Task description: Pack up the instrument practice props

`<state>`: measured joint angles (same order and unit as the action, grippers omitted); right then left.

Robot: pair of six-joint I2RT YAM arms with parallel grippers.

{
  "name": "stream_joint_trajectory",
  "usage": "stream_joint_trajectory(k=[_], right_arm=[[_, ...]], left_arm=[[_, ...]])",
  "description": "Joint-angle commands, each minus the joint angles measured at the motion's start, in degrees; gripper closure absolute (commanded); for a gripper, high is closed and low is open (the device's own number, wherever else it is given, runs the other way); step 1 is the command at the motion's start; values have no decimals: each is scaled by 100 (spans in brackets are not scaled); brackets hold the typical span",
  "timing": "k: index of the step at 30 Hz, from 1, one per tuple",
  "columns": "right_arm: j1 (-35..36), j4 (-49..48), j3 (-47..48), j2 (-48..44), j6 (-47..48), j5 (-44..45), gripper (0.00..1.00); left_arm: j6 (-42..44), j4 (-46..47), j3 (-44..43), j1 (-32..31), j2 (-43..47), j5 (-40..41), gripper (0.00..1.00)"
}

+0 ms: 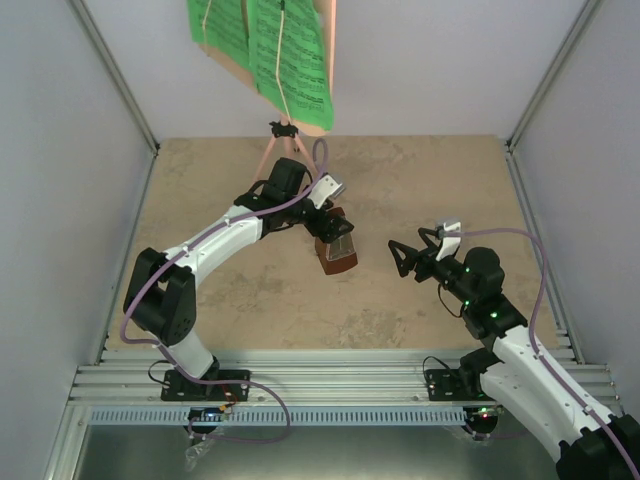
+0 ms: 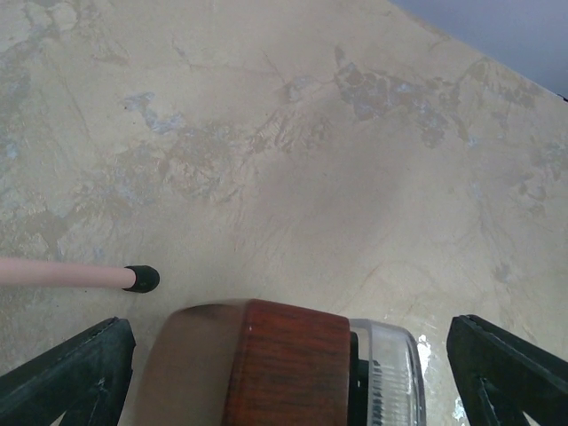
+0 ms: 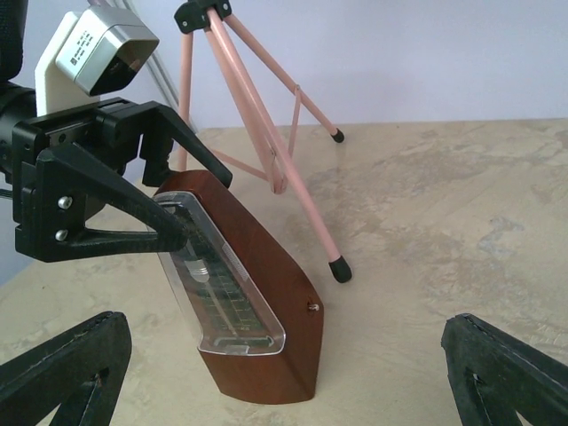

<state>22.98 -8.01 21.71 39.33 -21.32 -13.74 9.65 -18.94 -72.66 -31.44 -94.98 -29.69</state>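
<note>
**Robot test cell in a lab**

Boxed in on three sides by plain pale wall panels set in grey aluminium framing. Floored with a beige, stone-patterned tabletop. Dressed with staged props rather than furnishings: a pink music stand, green sheet-music pages, a small wooden metronome. Edged at the near side with a ribbed aluminium rail carrying the bolted bases of two white-and-black arms, the left arm and the right arm. Strung with purple cables, dotted with green status lights, and fitted with a silver camera on a white bracket.
</note>
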Motion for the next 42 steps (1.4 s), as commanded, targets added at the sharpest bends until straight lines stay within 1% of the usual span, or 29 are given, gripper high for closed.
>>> stream_joint_trajectory(k=[1,6,21,27,31,35,38,40,42], right_arm=[[-31,42,-83,-96,-69,-96,2],[-31,87,-86,-144,-89,-92,2],[-31,193,-84,-248,-70,-25,2],[-30,249,-88,-348,-32,7,2],[-33,233,-80,-482,99,-207,2],[-31,637,99,-648,279,118,2],[-31,1066,298,-697,308,366,2],[-31,1254,412,-712,241,327,2],[-26,1409,518,-710,115,146,2]], left_arm=[[241,-71,-4,24,57,-137,3],[366,12,143,24,177,-91,18],[473,78,259,29,288,114,48],[419,105,255,28,302,187,50],[156,246,320,19,420,386,49],[-166,500,612,-87,681,744,51],[-464,533,738,-373,819,1532,52],[-856,493,720,-613,851,2027,52],[-1461,482,738,-842,938,2770,51]])
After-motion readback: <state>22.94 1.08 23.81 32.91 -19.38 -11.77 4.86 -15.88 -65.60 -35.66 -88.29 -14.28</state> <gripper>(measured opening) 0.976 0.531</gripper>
